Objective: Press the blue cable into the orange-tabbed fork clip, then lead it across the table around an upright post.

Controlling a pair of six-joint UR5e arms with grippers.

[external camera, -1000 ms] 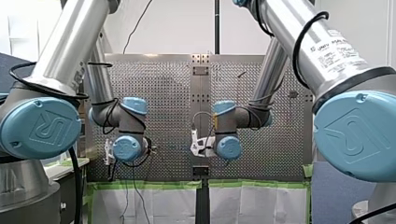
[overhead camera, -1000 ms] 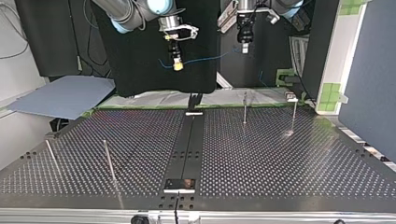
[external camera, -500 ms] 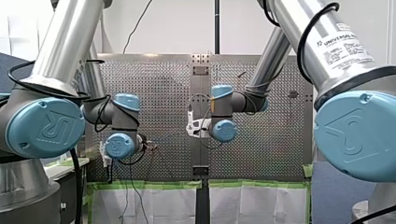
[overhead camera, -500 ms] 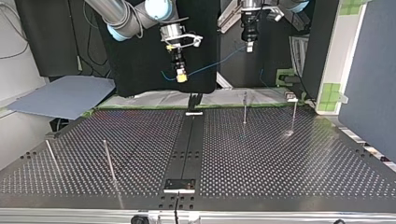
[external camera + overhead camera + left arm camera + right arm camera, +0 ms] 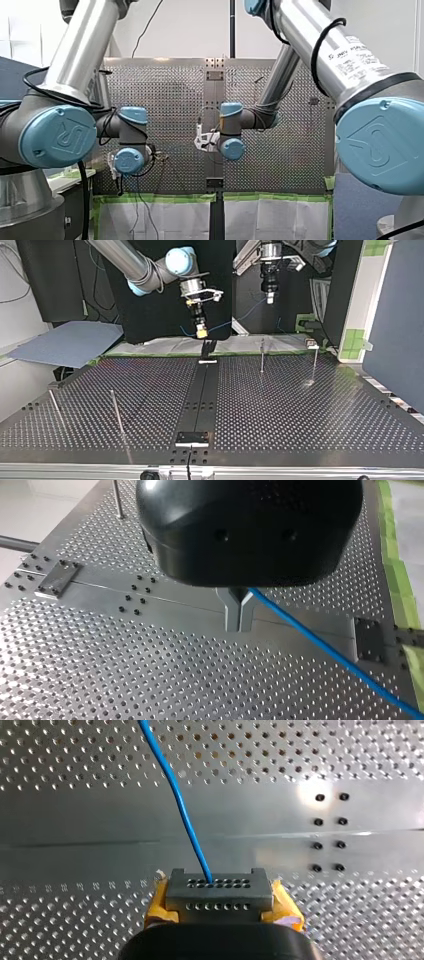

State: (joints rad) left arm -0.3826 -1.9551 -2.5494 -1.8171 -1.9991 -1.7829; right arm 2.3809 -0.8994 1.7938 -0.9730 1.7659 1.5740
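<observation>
Perforated table under both our grippers. Our right gripper: yellow pads clamped on blue cable, which runs ahead of it. Our left gripper: metal fingers together, seemingly pinching same cable beside them. Top view alone shows cable hanging between both tools, clear of table.

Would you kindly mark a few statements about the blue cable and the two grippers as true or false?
1. My left gripper and my right gripper both grip the blue cable. True.
2. The blue cable lies flat on the table. False: it hangs in the air between the two grippers, above the table.
3. My right gripper's pads are yellow. True.
4. The blue cable loops around an upright post. False: it touches no post.
</observation>
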